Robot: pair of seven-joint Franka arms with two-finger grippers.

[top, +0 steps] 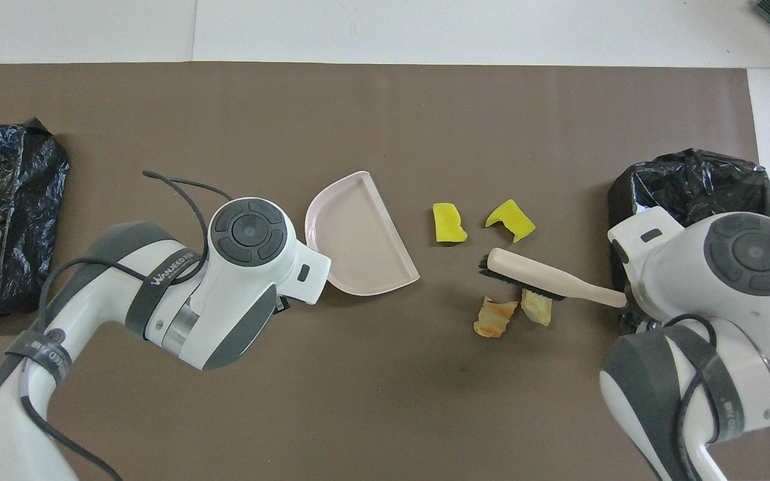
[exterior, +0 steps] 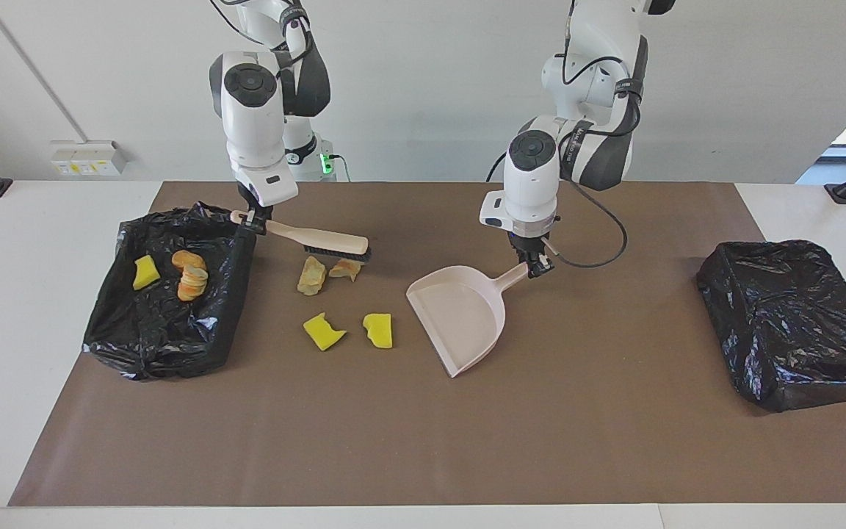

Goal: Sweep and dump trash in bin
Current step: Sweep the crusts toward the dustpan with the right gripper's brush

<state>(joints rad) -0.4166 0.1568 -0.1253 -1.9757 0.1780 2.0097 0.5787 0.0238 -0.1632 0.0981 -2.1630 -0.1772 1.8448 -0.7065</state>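
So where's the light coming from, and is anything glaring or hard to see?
Facing view: bright daylight enters at the upper corner by the left arm's end; the black bag there glints. Overhead view: the dustpan has a matte rim without glare, soft shadows sit under the brush, and the arms' housings hide both grippers.

Four trash chunks [exterior: 346,301] loose on the mat, three more inside the black-lined bin [exterior: 166,294].

One camera is looking from high across the tabletop [exterior: 423,455], facing both robots from a distance. The other is hanging above the robots' end, peering steeply down and closer in. Both are sharing the brown mat [top: 385,113], half a turn apart.
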